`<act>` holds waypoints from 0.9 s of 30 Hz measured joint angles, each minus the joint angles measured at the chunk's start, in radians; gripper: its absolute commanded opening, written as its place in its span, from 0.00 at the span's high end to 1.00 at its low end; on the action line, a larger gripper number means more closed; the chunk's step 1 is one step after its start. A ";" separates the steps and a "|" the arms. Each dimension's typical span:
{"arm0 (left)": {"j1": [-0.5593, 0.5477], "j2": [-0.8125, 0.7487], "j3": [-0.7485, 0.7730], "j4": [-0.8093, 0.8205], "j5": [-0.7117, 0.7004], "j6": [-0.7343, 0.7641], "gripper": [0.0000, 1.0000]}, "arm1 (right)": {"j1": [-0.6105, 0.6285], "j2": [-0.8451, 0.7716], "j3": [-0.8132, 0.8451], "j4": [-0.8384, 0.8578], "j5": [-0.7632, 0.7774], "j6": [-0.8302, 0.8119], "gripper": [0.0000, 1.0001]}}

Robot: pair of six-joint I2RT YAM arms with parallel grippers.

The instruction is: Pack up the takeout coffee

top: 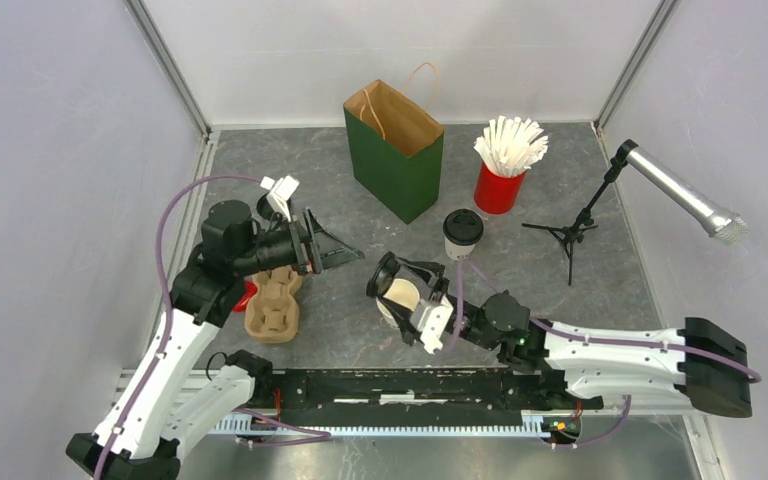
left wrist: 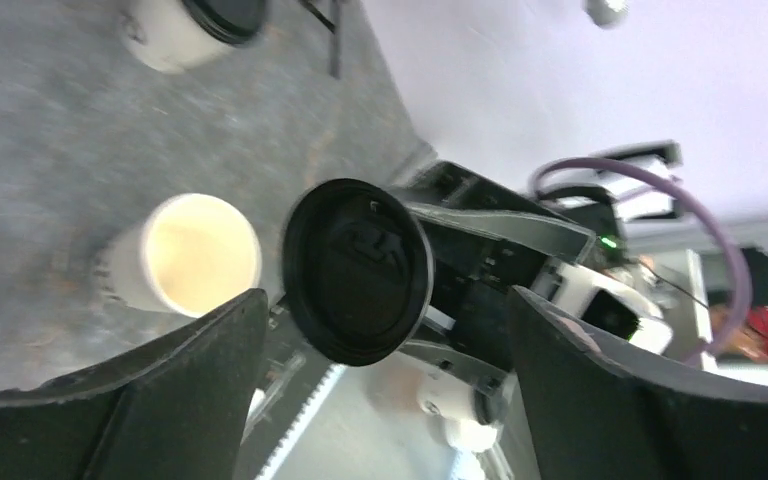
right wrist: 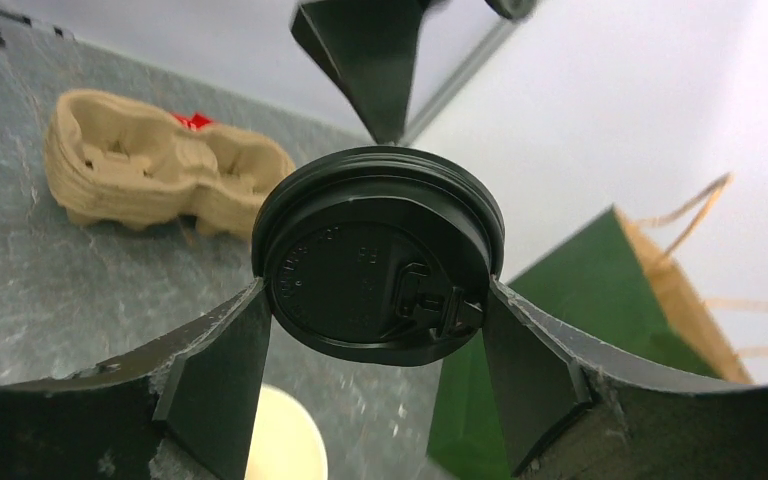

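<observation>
Right gripper [right wrist: 375,300] fingers are being pressed against opposite rims of a round black plastic lid [right wrist: 360,260], close by an uncovered small white paper cup [left wrist: 195,255] on the grey table [top: 580,300]. Left gripper [left wrist: 385,300] is being held spread wide, clear of the lid. A second, lidded white paper cup [top: 463,232] is being shown near the green paper bag [top: 395,165].

Grey, stone-patterned tabletop [top: 340,330] and the items standing on it. The landmark is an upright green paper bag with tan handles [top: 393,165]. To the right of the bag is a red cup of white straws [top: 498,188], and farther right a black tripod microphone stand [top: 570,235]. Just front-right of the bag is a lidded white paper cup [top: 462,235], upright. Well in front of the bag is an open white paper cup, tan inside [top: 400,293]. Front-left of the bag is a brown moulded-pulp cup carrier [top: 273,305], with a mostly hidden small red object [top: 248,295] at its far-left side.
</observation>
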 measured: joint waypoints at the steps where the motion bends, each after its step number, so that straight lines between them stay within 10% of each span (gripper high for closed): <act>1: 0.000 0.001 0.017 -0.030 -0.042 0.034 0.00 | 0.000 -0.021 0.014 -0.064 0.027 0.032 0.26; 16: 0.000 -0.177 -0.142 -0.248 -0.556 0.329 0.00 | -0.001 0.175 0.727 -1.290 0.208 0.447 0.19; 27: -0.001 -0.397 -0.164 -0.248 -0.681 0.363 0.00 | -0.044 0.488 0.945 -1.704 0.139 0.516 0.18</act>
